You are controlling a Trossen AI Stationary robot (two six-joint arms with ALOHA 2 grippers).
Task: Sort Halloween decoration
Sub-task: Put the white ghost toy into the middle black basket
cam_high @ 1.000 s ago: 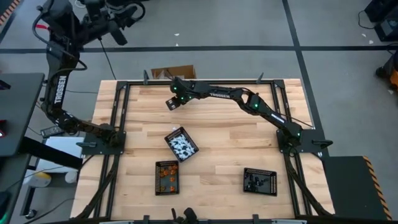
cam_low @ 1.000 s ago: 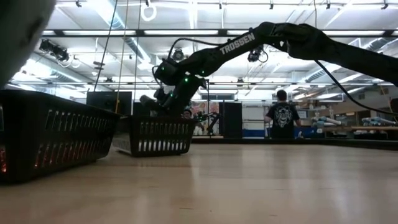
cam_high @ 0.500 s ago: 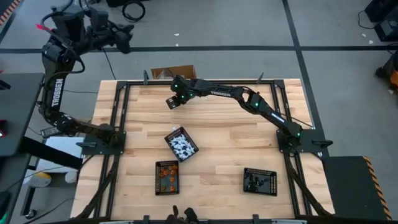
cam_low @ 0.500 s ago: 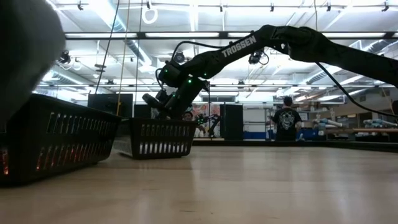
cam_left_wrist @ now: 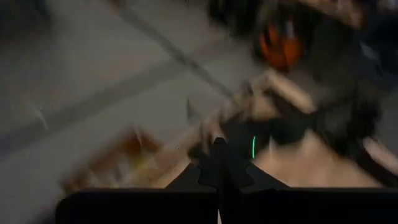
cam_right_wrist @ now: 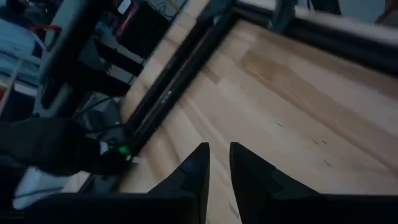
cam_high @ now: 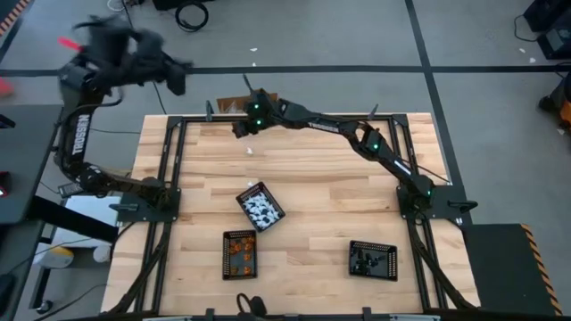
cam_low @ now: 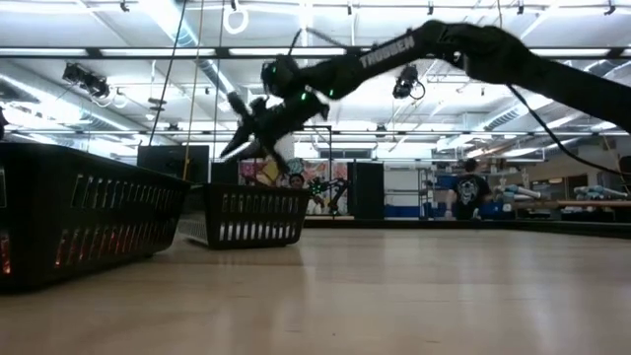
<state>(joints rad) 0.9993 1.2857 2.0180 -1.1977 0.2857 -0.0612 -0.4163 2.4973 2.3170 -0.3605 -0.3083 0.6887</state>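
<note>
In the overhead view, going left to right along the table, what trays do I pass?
Tray of orange pieces → tray of black and white pieces → tray of dark pieces.

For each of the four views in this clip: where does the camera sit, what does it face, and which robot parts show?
High: overhead, straight down on the table, both arms, three trays.
Low: table height, looking across; right hand raised above a black tray.
Left wrist: on the raised left arm, blurred; shut left hand.
Right wrist: faces table planks and frame; right hand fingers slightly apart, empty.
High and low share the right arm.
</note>
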